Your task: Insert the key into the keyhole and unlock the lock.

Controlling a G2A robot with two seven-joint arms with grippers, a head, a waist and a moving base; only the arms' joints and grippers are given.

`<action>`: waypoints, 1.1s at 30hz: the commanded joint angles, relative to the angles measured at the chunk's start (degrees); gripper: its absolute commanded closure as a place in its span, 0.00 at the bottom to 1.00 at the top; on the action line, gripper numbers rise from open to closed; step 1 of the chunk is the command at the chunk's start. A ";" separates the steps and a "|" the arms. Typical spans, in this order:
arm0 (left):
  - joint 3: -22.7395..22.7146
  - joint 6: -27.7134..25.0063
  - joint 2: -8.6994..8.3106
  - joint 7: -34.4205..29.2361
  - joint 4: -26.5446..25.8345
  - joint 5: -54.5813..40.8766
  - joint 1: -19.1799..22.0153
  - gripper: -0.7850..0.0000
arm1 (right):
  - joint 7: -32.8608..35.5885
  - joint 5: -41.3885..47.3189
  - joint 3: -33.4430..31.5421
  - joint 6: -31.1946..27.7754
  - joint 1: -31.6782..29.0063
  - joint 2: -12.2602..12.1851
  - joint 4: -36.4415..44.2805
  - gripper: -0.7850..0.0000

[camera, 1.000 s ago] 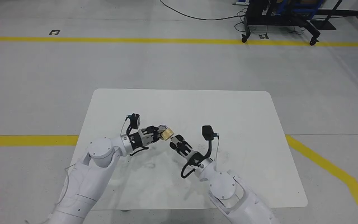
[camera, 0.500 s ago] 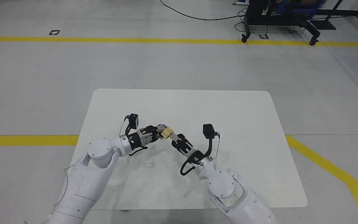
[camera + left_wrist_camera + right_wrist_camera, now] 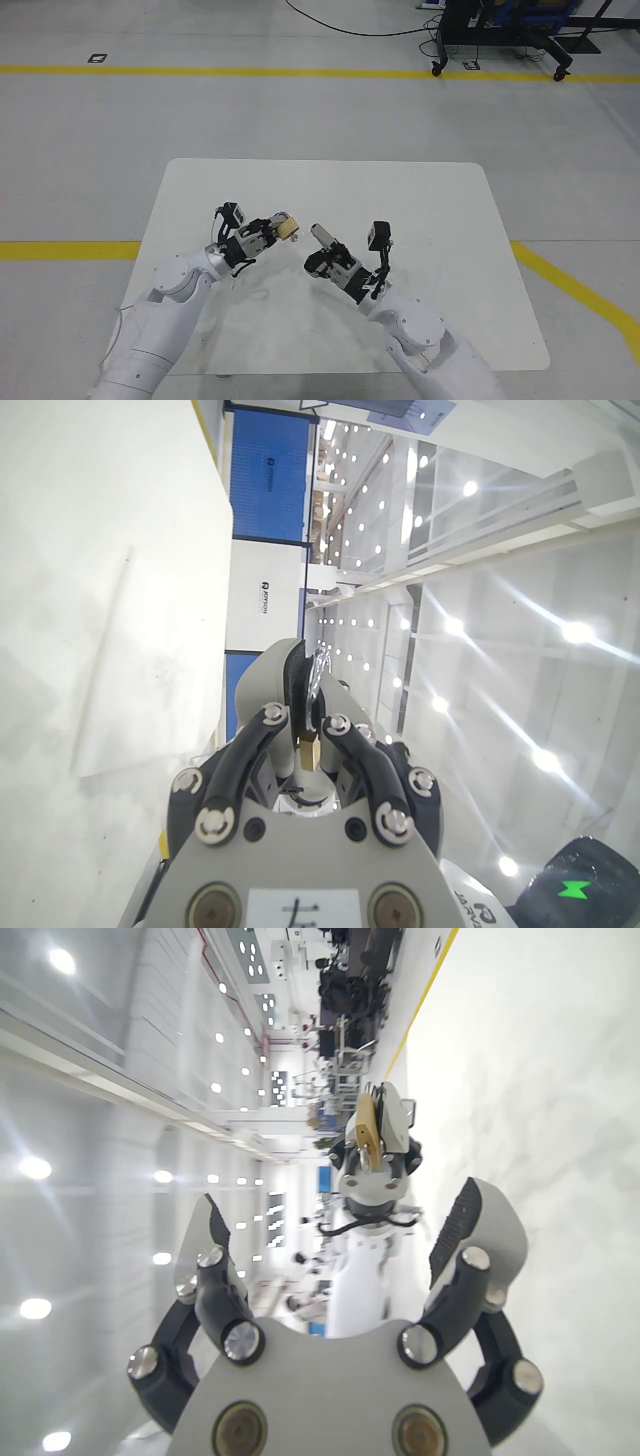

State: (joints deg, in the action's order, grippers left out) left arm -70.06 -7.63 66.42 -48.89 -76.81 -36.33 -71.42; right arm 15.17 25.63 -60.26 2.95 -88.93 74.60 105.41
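My left gripper (image 3: 272,232) is shut on a brass padlock (image 3: 286,228), held above the middle of the white table (image 3: 440,200). In the left wrist view the lock's brass body (image 3: 310,752) sits deep between the fingers (image 3: 260,680), and its steel shackle (image 3: 319,665) pokes out at their tips. The right wrist view shows the padlock (image 3: 365,1120) ahead, with a small silver key (image 3: 366,1160) sticking out of the end that faces me. My right gripper (image 3: 317,248) stands open a short way to the right of the lock, with nothing between its fingers (image 3: 452,1228).
The table's edge (image 3: 330,161) runs along the far side, with bare tabletop on all sides of the two grippers. A black cart (image 3: 500,30) stands far off on the floor beyond the yellow line.
My right gripper was at the lock's end before; it has let go, opened and risen a little. My left gripper has shifted slightly left with the lock.
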 commanded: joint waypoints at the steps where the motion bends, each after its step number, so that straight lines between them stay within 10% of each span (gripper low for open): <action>1: 0.08 -1.78 0.06 -0.60 0.05 0.02 -0.04 1.00 | 3.20 9.23 -0.71 0.54 0.02 -0.03 -0.94 0.75; 28: -0.02 -4.53 0.35 -3.35 -0.81 -1.40 -0.97 1.00 | 2.51 10.76 3.80 -1.41 3.31 1.34 -6.46 0.97; 33: -0.18 -4.16 0.35 -3.25 -0.88 -1.30 -1.05 1.00 | 1.26 7.61 4.59 -1.25 3.33 1.37 -6.18 0.86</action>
State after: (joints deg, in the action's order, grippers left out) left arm -70.23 -11.88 66.76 -52.16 -77.67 -37.62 -72.45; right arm 16.56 33.57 -55.79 1.65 -85.55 75.97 99.16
